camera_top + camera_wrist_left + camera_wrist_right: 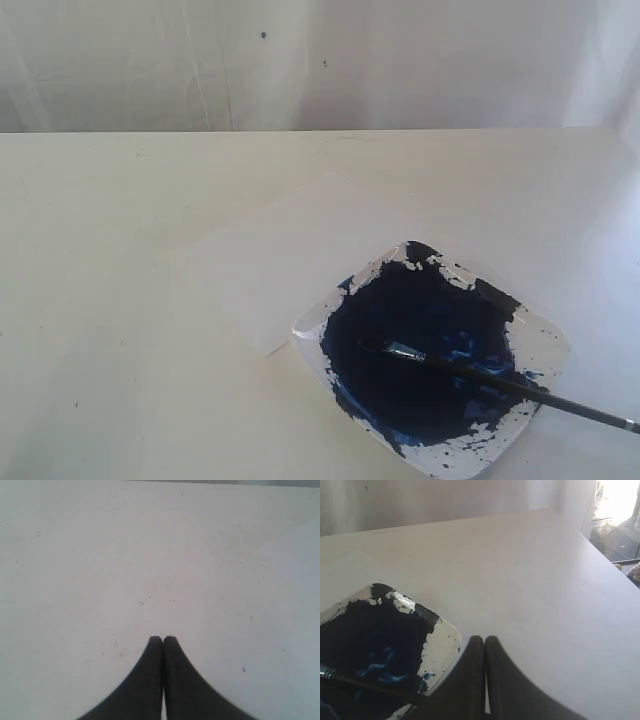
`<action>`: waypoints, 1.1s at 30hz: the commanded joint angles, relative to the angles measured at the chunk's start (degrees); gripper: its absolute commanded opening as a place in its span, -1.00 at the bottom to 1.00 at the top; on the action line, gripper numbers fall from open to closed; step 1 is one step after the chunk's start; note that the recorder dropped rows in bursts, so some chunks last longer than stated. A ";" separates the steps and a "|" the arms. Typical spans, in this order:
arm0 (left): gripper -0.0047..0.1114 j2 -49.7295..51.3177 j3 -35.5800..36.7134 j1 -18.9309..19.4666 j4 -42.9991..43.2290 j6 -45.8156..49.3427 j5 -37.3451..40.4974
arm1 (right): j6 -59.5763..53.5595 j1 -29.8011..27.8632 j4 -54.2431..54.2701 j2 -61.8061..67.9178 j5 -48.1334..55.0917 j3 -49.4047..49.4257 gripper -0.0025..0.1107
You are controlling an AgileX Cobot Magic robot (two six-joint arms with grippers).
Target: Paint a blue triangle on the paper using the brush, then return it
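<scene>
The brush [500, 383] lies across the square paint dish [545, 340], bristles in the dark blue pool, black handle sticking out over the dish's near right rim. In the right wrist view the brush [365, 682] crosses the dish [442, 640] just beside my right gripper [484, 639], which is shut and empty. The white paper [270, 265] lies flat, left of the dish and partly under its corner. No blue triangle shows on it. My left gripper [162, 639] is shut and empty over bare table; neither gripper shows in the exterior view.
The off-white table [120, 380] runs back to a white curtain [300, 60]. Its right edge [615, 575] shows in the right wrist view, with a bright floor beyond.
</scene>
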 commanded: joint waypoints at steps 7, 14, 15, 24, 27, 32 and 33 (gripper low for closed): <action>-0.92 -0.27 0.20 -0.37 -0.13 -0.07 -0.04 | 0.05 -0.01 0.00 -0.37 -0.42 -0.06 -0.96; -0.92 -0.27 0.20 -0.37 -0.13 -0.07 -0.04 | 0.05 -0.01 0.00 -0.37 -0.42 -0.06 -0.96; -0.92 -0.27 0.20 -0.37 -0.13 -0.07 -0.04 | 0.05 -0.01 0.00 -0.37 -0.42 -0.06 -0.96; -0.92 -0.27 0.20 -0.37 -0.13 -0.07 -0.04 | -0.64 -0.01 0.00 -0.37 -0.42 -0.06 -0.96; -0.92 -0.27 0.20 -0.37 -0.13 -0.07 -0.04 | -0.64 -0.01 0.00 -0.37 -0.42 -0.06 -0.96; -0.92 -0.27 0.20 -0.24 -0.13 -0.07 -0.12 | -0.63 -0.01 0.00 -0.37 -0.57 -0.06 -0.96; -0.92 -0.27 0.20 -0.24 -0.13 -0.07 -0.23 | -0.63 -0.01 0.00 -0.37 -0.69 -0.06 -0.96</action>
